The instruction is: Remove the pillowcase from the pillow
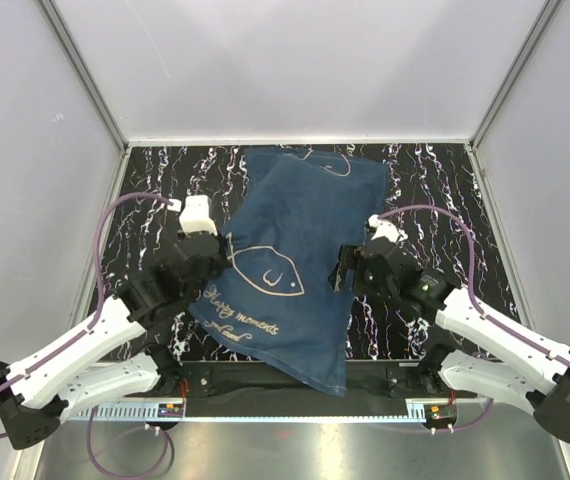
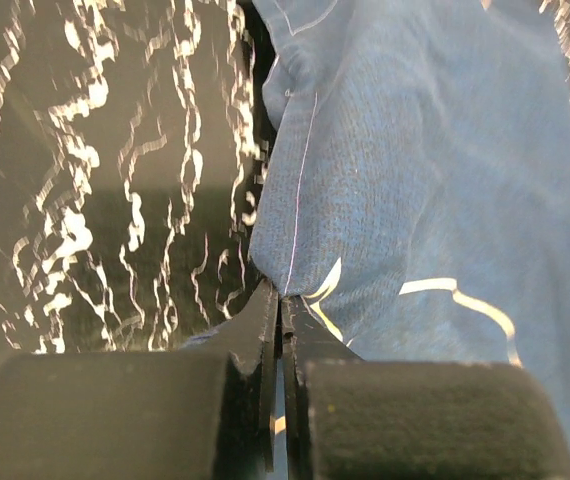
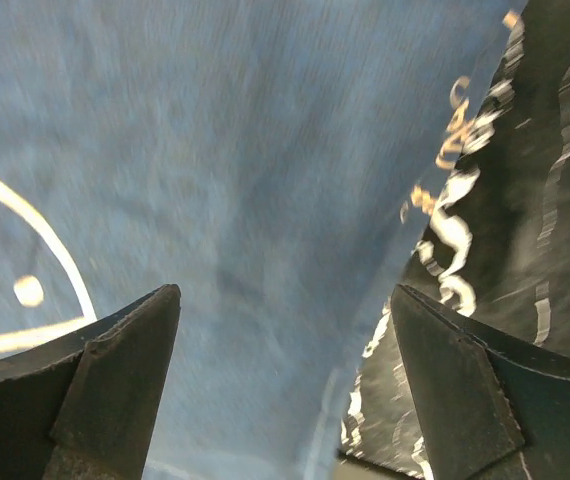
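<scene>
The navy-blue pillowcase (image 1: 290,255) with pale gold fish drawings and lettering lies slanted across the middle of the black marbled table, its near end hanging over the front edge. The cream pillow does not show; it is hidden inside the pillowcase or out of view. My left gripper (image 1: 223,243) is shut on the pillowcase's left edge; in the left wrist view its jaws pinch a fold of blue fabric (image 2: 385,180) at the tips (image 2: 281,296). My right gripper (image 1: 346,266) is open at the pillowcase's right edge, its fingers (image 3: 115,370) spread over the blue cloth (image 3: 225,180).
The black marbled table (image 1: 435,190) is enclosed by grey walls at the back and sides. A metal rail runs along the front edge (image 1: 265,410) under the hanging fabric. Purple cables loop from both arms (image 1: 115,215).
</scene>
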